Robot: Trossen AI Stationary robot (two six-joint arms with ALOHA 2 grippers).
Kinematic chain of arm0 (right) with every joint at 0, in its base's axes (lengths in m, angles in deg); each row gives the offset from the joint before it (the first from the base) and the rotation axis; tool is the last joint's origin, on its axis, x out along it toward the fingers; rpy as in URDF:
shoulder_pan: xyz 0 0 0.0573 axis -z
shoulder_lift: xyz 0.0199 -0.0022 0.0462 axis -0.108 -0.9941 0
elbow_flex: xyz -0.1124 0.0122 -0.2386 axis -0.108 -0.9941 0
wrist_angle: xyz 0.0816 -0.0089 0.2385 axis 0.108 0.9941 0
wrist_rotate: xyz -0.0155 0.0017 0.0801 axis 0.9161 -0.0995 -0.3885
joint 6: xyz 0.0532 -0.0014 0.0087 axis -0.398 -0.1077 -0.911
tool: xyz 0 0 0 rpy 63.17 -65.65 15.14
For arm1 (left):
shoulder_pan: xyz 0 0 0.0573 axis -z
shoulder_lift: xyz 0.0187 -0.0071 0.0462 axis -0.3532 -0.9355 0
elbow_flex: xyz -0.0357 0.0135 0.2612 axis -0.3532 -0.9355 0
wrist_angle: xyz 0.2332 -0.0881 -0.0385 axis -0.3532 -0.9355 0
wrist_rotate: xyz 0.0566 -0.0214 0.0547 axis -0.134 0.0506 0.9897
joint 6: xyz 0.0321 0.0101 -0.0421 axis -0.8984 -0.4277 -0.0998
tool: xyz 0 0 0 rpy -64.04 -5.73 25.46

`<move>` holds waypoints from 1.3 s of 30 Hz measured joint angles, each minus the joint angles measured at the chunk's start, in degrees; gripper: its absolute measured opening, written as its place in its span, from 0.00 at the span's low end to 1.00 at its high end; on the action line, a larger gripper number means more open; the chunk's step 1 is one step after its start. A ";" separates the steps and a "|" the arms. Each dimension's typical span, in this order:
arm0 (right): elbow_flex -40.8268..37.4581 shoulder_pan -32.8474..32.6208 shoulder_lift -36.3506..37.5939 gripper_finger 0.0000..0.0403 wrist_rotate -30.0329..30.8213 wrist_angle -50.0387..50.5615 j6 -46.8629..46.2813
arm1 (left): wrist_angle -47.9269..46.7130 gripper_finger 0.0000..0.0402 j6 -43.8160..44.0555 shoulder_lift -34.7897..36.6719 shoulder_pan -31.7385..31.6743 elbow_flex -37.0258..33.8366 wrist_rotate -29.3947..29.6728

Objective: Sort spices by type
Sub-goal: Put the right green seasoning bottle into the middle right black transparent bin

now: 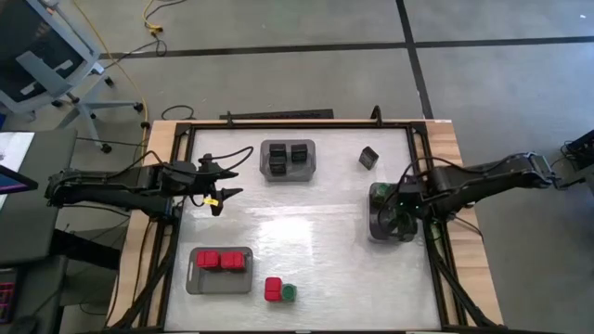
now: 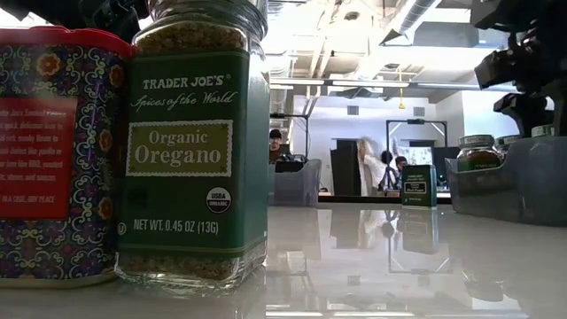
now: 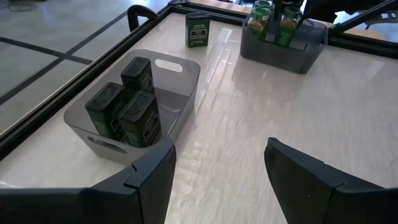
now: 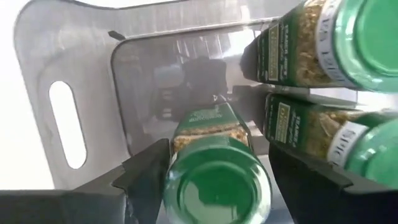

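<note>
My right gripper (image 1: pixel 390 215) hangs over the grey tray (image 1: pixel 375 232) at the table's right side, pointing down into it. In the right wrist view it is open (image 4: pixel 217 155), one finger on each side of an upright green-lidded jar (image 4: pixel 217 186) that stands in the tray beside two others (image 4: pixel 348 43). A narrow gap shows at one finger. My left gripper (image 1: pixel 221 190) is open above bare table near the left edge. Loose on the table are a black box (image 1: pixel 369 158), a red box (image 1: pixel 273 289) and a green-lidded jar (image 1: pixel 290 293).
A grey tray (image 1: pixel 288 160) at the far middle holds black boxes (image 3: pixel 124 106). Another tray (image 1: pixel 221 269) near the front left holds two red boxes. The oregano jar (image 2: pixel 195 151) and red box (image 2: pixel 53 151) stand close to the low camera. People show in the room behind.
</note>
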 joint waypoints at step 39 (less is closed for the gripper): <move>8.85 -27.56 -9.18 0.75 4.96 5.88 -21.83 | 0.00 0.59 -0.26 0.00 0.00 -0.01 0.00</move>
